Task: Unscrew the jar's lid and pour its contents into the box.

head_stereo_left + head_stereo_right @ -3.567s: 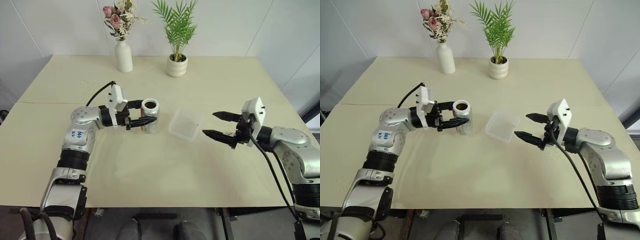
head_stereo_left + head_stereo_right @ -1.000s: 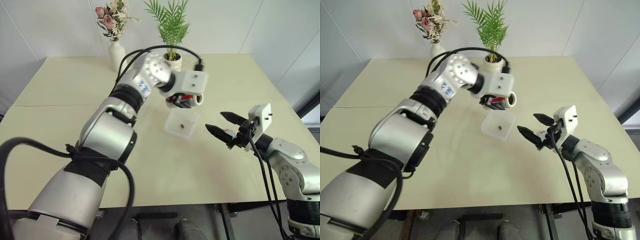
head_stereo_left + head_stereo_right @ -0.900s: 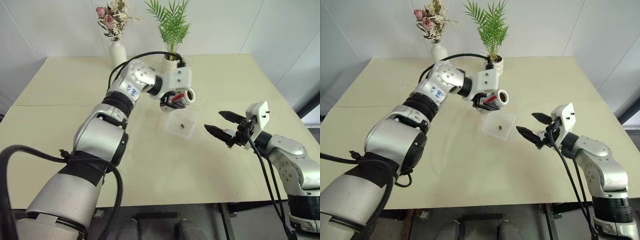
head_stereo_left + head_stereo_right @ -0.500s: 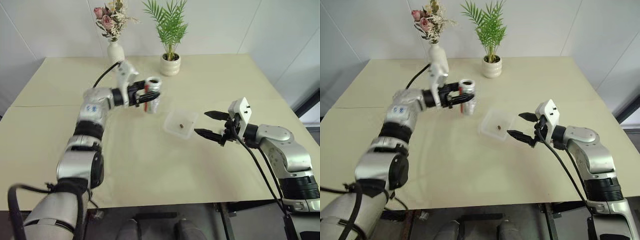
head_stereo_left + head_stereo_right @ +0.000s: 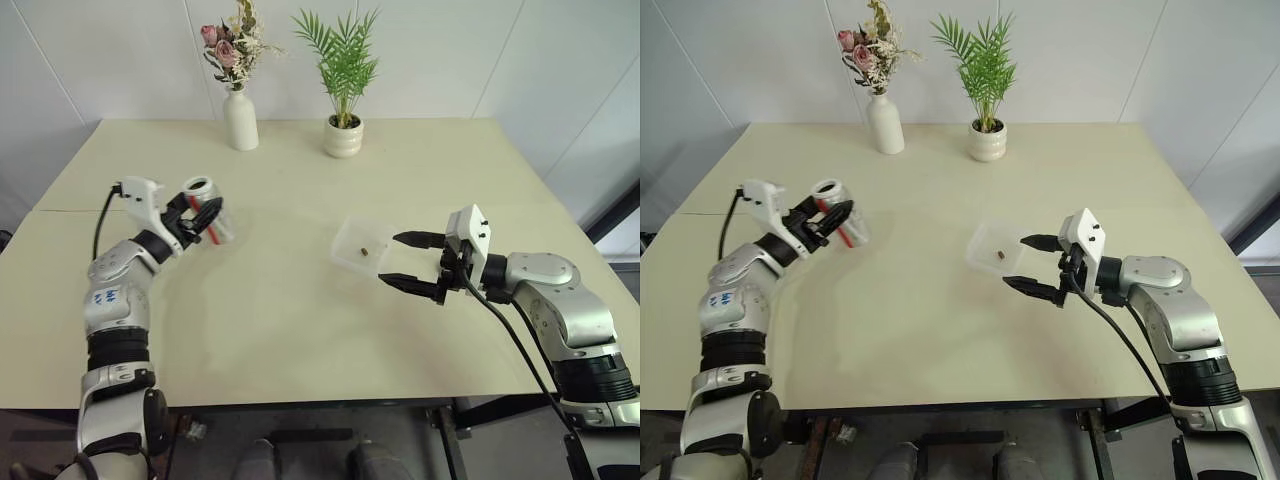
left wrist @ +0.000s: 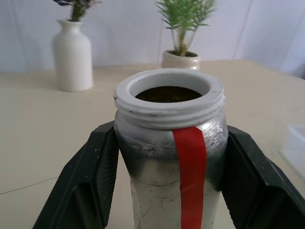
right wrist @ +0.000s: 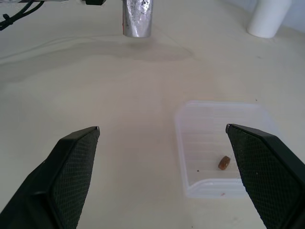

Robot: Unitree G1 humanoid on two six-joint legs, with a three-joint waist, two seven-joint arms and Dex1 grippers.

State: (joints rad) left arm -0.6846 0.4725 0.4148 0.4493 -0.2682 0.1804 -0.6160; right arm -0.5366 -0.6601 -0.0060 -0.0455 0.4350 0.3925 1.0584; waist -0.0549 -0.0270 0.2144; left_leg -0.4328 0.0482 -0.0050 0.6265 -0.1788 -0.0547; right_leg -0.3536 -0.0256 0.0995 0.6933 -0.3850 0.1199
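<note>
My left gripper (image 5: 203, 212) is shut on the jar (image 5: 208, 212), a silver jar with a red stripe (image 6: 190, 167) and an open white mouth. It holds the jar mouth-up and slightly tilted over the table's left side, with one black finger (image 6: 90, 181) on each side. The clear box (image 5: 349, 252) sits right of the table's middle with one brown bit (image 7: 224, 162) of the contents inside. My right gripper (image 5: 405, 260) stands open just right of the box, empty, pointing at it. The lid is out of view.
A white vase with flowers (image 5: 240, 120) and a white pot with a green plant (image 5: 343, 138) stand at the back of the cream table (image 5: 300, 330). A seam in the tabletop runs along its left part.
My left arm swung from over the box back to the left, turning the jar from tipped to mouth-up. The right gripper edged a little closer to the box.
</note>
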